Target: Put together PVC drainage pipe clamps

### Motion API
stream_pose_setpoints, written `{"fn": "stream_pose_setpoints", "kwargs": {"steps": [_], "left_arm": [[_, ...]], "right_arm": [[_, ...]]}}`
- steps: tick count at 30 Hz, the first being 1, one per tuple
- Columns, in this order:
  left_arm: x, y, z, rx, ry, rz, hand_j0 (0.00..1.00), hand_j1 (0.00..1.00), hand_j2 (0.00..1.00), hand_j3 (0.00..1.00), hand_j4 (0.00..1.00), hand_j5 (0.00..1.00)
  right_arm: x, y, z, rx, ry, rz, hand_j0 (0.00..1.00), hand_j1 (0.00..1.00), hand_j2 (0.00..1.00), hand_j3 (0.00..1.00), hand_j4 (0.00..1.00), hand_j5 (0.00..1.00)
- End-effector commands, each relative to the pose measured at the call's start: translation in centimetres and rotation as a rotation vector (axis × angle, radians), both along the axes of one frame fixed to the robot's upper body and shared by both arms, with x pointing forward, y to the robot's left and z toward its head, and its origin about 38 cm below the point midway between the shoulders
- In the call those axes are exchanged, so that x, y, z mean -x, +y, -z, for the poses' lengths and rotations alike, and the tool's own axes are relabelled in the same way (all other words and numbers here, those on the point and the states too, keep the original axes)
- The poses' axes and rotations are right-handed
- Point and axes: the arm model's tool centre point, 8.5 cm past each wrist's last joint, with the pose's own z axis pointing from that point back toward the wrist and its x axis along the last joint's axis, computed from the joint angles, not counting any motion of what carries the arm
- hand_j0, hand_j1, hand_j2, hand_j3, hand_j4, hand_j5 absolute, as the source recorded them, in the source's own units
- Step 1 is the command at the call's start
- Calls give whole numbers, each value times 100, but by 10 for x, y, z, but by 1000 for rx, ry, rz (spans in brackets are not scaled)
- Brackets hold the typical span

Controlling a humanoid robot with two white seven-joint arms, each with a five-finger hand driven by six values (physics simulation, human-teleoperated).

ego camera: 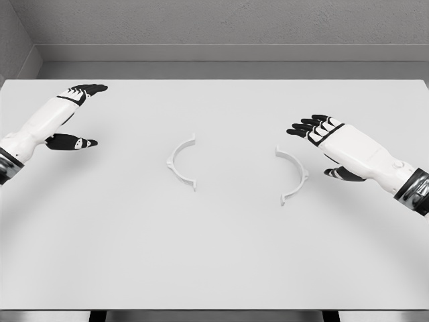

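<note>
Left robot hand [72, 114] at nine o'clock and right robot hand [326, 144] at three o'clock hover fingers apart, empty. Between them, two white clamp halves, left clamp half [181, 162] and right clamp half [295, 174], lie well apart on the counter [214, 268].

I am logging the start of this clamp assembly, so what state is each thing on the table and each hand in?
Left clamp half: lying flat on the table, untouched, apart from the other half.
Right clamp half: lying flat, untouched, open side facing the left half.
Left hand: open, holding nothing, at the table's left.
Right hand: open, holding nothing, beside the right half.
</note>
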Motion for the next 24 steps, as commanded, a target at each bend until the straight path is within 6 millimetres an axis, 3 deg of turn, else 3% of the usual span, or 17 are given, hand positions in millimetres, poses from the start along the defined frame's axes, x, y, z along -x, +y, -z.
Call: {"fn": "stream_pose_setpoints", "kwargs": {"steps": [1, 4, 5, 10, 11, 14, 15, 24], "left_arm": [[0, 1, -1, 6, -1, -2, 100, 100, 100, 100, 100, 100], [0, 1, -1, 6, -1, -2, 100, 100, 100, 100, 100, 100], [-27, -50, -6, 16, -37, 71, 100, 100, 100, 100, 100, 100], [-28, -51, -6, 16, -37, 72, 100, 100, 100, 100, 100, 100], [-31, -42, -2, 19, -23, 43, 100, 100, 100, 100, 100, 100], [-31, -40, -2, 23, -21, 37, 100, 100, 100, 100, 100, 100], [-31, -42, -2, 25, -21, 41, 100, 100, 100, 100, 100, 100], [-31, -42, -2, 25, -21, 41, 100, 100, 100, 100, 100, 100]], "right_arm": [[0, 0, -1, -5, 1, 1, 100, 100, 100, 100, 100, 100], [0, 0, -1, -5, 1, 1, 100, 100, 100, 100, 100, 100], [-40, -57, -20, -50, -34, 237, 100, 100, 100, 100, 100, 100], [-40, -57, -20, -50, -34, 239, 100, 100, 100, 100, 100, 100], [-39, -55, -22, -48, -41, 234, 100, 100, 100, 100, 100, 100], [-38, -55, -21, -46, -38, 233, 100, 100, 100, 100, 100, 100], [-35, -20, 8, -23, 39, 138, 100, 100, 100, 100, 100, 100], [-35, -20, 8, -22, 40, 137, 100, 100, 100, 100, 100, 100]]}}
